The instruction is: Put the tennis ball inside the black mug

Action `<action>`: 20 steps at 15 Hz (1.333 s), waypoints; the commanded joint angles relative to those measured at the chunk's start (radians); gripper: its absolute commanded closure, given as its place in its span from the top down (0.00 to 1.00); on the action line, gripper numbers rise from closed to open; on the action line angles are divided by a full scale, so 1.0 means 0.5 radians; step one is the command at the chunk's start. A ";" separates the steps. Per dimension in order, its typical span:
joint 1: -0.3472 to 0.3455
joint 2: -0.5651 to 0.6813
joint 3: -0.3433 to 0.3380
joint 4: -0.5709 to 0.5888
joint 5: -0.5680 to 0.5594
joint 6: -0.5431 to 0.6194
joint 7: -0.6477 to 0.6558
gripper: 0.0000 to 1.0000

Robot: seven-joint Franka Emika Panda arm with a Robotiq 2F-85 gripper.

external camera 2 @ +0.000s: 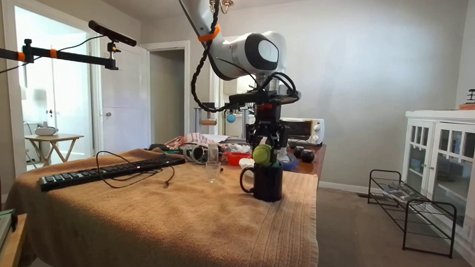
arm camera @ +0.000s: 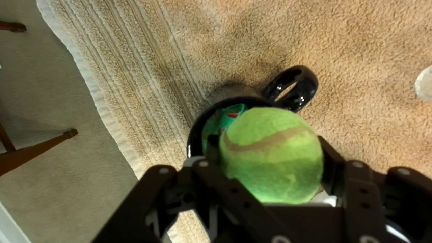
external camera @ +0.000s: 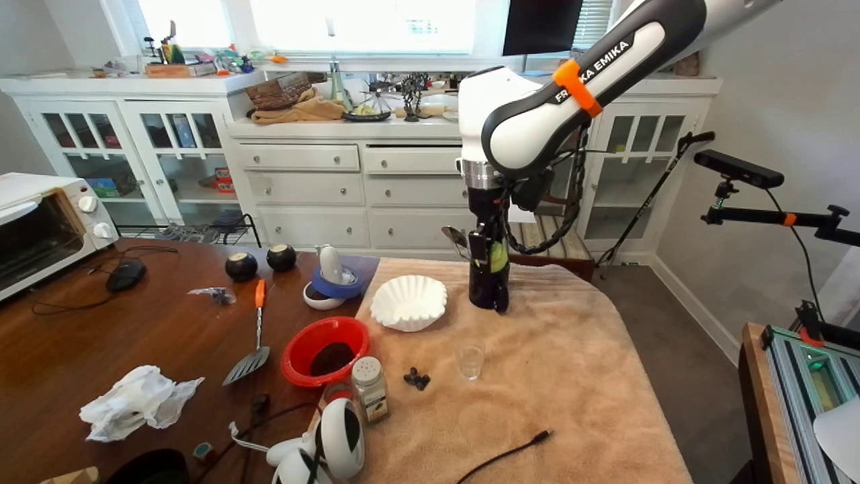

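The yellow-green tennis ball [arm camera: 273,158] is held between the two fingers of my gripper [arm camera: 269,147] in the wrist view. In the exterior views the ball [external camera 2: 262,155] [external camera: 499,257] sits at the mouth of the black mug [external camera 2: 268,184]. The ball's lower side is at or just above the rim; whether it touches is hard to tell. The mug stands upright on the towel, and its handle [arm camera: 306,81] shows in the wrist view. A green wrapped item [arm camera: 231,114] is inside the mug. The ball and fingers hide the rest of the mug's opening.
A white fluted bowl [external camera: 408,304] stands beside the mug. A clear glass [external camera: 470,361], a red bowl [external camera: 326,351] and a shaker jar [external camera: 370,390] stand farther off. A black keyboard [external camera 2: 111,170] with a cable lies on the towel [external camera 2: 167,215]. The towel's edge is close to the mug.
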 commanded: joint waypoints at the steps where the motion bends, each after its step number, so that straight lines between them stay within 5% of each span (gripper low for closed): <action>1: -0.023 -0.065 -0.007 -0.073 0.053 0.006 0.011 0.42; 2: -0.028 -0.064 -0.007 -0.072 0.057 0.002 0.004 0.42; 3: -0.032 -0.057 -0.004 -0.061 0.067 -0.018 -0.009 0.53; 4: -0.034 -0.056 -0.004 -0.060 0.073 -0.016 -0.003 0.92; 10: -0.002 -0.116 -0.013 -0.077 0.032 -0.039 0.056 1.00; 20: 0.198 -0.596 0.135 -0.375 -0.026 -0.558 0.306 1.00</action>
